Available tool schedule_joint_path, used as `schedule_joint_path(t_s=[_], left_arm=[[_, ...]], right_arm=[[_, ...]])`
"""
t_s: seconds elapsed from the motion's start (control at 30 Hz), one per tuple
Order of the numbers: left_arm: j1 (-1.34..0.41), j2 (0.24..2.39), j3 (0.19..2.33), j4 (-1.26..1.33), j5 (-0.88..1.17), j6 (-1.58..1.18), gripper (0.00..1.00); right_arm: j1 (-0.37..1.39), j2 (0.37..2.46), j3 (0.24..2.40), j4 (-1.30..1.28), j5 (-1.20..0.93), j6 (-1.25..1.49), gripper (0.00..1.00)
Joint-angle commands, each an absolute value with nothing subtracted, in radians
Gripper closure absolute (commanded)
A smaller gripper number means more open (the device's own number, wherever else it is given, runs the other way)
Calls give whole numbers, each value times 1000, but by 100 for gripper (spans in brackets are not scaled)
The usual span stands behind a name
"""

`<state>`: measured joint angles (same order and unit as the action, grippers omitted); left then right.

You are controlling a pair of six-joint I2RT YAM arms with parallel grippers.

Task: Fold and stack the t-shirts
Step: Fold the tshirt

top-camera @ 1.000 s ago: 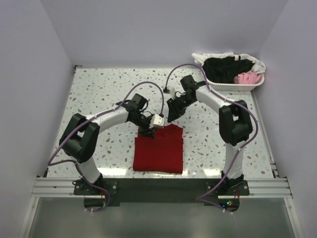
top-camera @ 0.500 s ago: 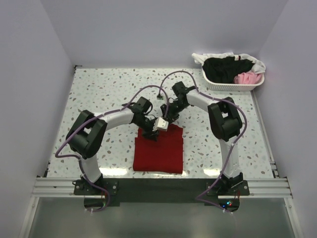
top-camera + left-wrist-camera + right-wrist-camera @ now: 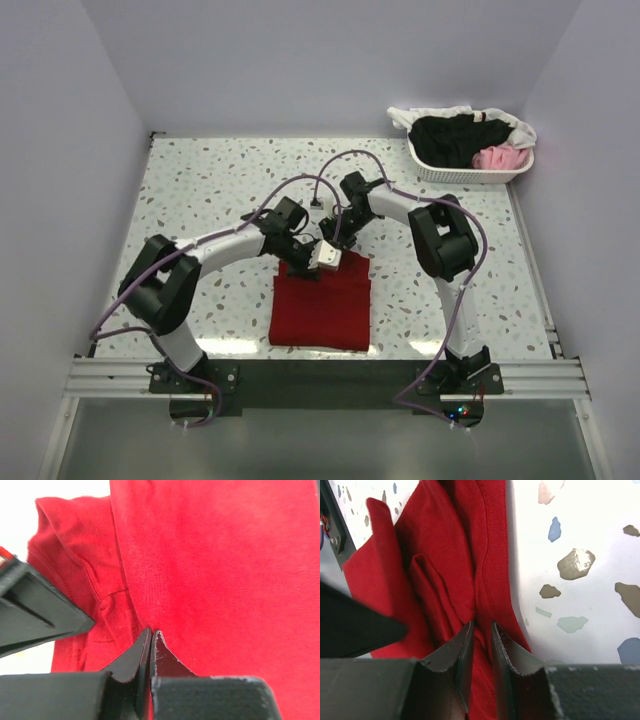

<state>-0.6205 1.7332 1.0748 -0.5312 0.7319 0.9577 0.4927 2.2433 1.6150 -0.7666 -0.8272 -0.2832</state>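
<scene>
The dark red t-shirt lies folded into a rectangle on the speckled table, near the front middle. My left gripper is at its far left corner, with the jaws pressed together on a fold of the red cloth. My right gripper is at the far edge just right of it, with its jaws narrowly closed on a bunched ridge of the red shirt. The gripper tips show in the left wrist view and in the right wrist view. Black, pink and white shirts lie in the basket.
The white slotted basket stands at the far right corner of the table. White walls close in the table on three sides. Purple cables loop above both arms. Bare speckled tabletop lies to the left and behind the shirt.
My right gripper has swung left and down onto the far edge of the red shirt. My left arm has shifted a little, its gripper staying at the shirt's far left corner.
</scene>
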Motion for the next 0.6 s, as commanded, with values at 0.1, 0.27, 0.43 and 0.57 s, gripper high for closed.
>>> schedule_joint_path(t_s=[0.1, 0.27, 0.43, 0.57], left_arm=[[-666, 1540, 1012, -391, 641, 893, 100], [-667, 1523, 1019, -324, 555, 888, 100], [-666, 1528, 1035, -261, 477, 877, 100], [-657, 1525, 1020, -200, 425, 903, 100]], right_arm=[[499, 2290, 1643, -798, -813, -371, 76], [499, 2315, 1675, -859, -845, -429, 76], [497, 2344, 1709, -939, -879, -503, 78], [495, 2350, 1713, -951, -890, -517, 79]])
